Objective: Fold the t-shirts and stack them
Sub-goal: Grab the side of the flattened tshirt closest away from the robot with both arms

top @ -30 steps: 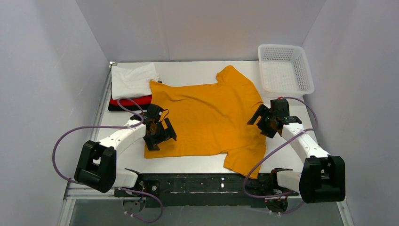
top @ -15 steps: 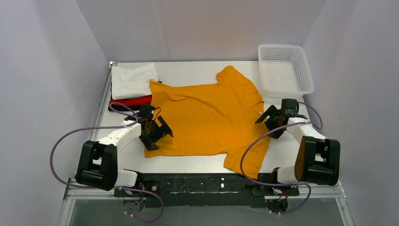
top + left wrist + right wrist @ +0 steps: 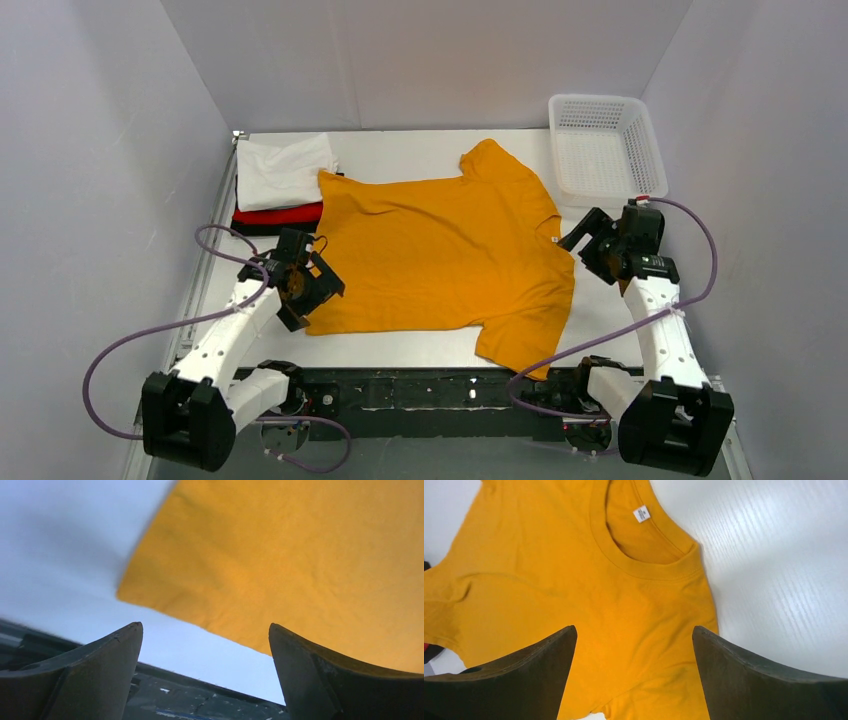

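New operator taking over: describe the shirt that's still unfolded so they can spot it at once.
On the white table, a basket sits at the far right corner and a stack of folded shirts at the far left. Between them lies the orange shirt. It alone is spread flat, neck toward the right, with a small white label inside the collar.
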